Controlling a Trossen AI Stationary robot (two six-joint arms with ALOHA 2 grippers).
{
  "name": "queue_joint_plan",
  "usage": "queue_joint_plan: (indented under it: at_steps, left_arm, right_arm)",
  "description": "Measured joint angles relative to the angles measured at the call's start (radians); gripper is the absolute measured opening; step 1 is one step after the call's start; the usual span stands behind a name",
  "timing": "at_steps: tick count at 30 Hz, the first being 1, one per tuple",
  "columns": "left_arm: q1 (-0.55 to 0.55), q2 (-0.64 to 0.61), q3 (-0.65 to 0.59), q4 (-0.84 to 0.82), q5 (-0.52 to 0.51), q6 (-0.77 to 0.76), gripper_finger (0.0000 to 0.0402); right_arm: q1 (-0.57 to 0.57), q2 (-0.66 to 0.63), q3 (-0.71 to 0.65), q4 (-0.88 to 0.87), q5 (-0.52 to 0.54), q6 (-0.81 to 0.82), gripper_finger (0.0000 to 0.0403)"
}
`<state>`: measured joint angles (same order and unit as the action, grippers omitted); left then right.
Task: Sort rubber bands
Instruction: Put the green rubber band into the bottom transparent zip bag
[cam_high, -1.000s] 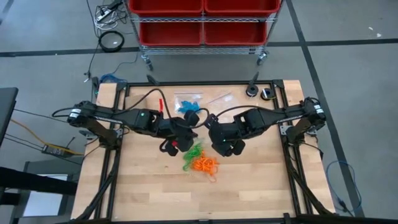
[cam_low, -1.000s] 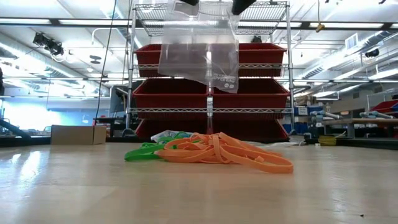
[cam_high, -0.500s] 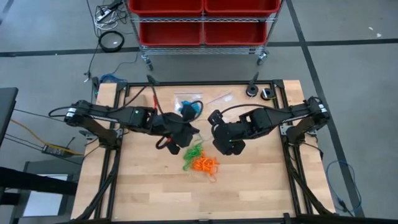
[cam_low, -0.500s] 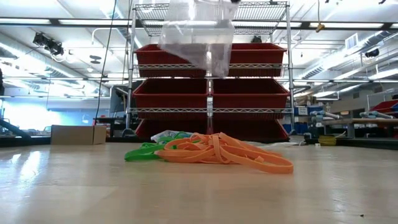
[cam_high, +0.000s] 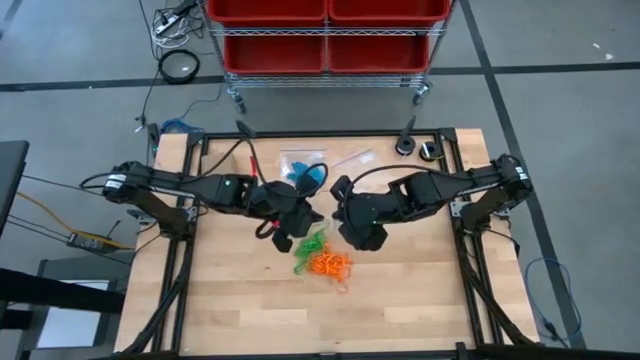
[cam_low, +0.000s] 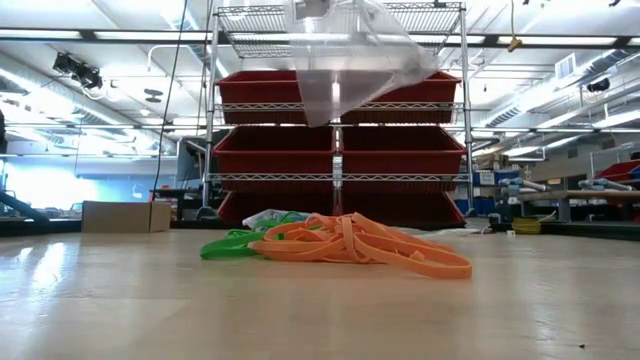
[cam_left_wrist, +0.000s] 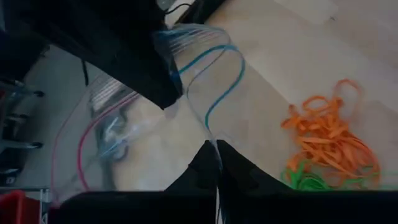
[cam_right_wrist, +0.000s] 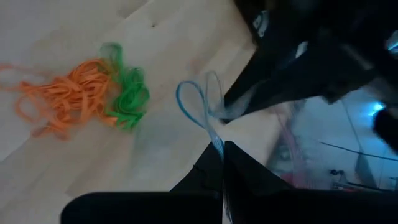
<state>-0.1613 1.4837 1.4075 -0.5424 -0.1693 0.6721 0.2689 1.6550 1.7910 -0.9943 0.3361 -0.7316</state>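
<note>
Both pincers have drawn together mid-bench, the left pincer (cam_high: 300, 213) and right pincer (cam_high: 340, 205) each clenched on the bag's (cam_low: 352, 62) rim; its mouth has spread wider, ready for filling. The bands (cam_high: 322, 255) lie just nearer the front edge, unsorted.

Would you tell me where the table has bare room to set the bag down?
Free: the near half below the orange rubber bands, and both front corners. Crowded: the middle, where the left gripper and right gripper hold the clear bag above the bands.
</note>
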Motion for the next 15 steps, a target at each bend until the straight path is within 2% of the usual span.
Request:
queue_joint_plan:
  at_steps: [4,11,15]
  left_arm:
    - [-0.005,-0.002,0.010,-0.011,0.005,-0.003,0.0064]
    - [-0.004,-0.001,0.021,-0.065,0.007,-0.088,0.0211]
    - [-0.009,-0.035,0.023,-0.038,0.006,-0.129,0.0290]
  right_arm:
    - [-0.010,0.007,-0.001,-0.026,-0.050,0.021,0.0000]
    - [-0.013,0.015,-0.001,-0.037,-0.051,0.023,0.0000]
    - [-0.024,0.016,-0.001,-0.050,-0.051,0.025,0.0000]
